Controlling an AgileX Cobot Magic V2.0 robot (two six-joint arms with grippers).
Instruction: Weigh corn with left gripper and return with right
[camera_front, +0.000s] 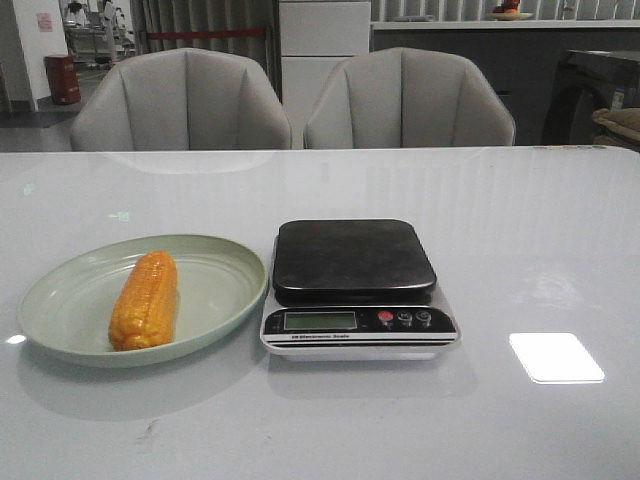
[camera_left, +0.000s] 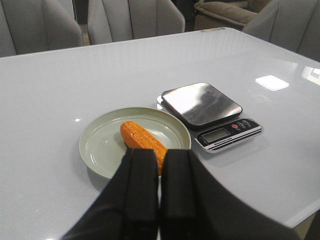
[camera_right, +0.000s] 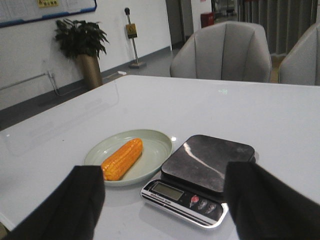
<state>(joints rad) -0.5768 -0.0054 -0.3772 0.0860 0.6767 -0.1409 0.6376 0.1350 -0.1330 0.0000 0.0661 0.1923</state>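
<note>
The corn (camera_front: 145, 299) is an orange-yellow cob lying in a pale green plate (camera_front: 60, 300) left of the scale (camera_front: 355, 285). The scale's black platform is bare. Neither gripper shows in the front view. In the left wrist view my left gripper (camera_left: 160, 157) is shut and empty, held above the table short of the corn (camera_left: 142, 140) and the plate (camera_left: 100, 145). In the right wrist view my right gripper (camera_right: 162, 195) is wide open and empty, well back from the scale (camera_right: 200, 175), with the corn (camera_right: 121, 159) and the plate (camera_right: 155, 145) beyond it.
The white glossy table (camera_front: 520, 250) carries only the plate and the scale. Two grey chairs (camera_front: 185, 100) stand behind its far edge. A bright light patch (camera_front: 555, 357) lies on the table to the right of the scale.
</note>
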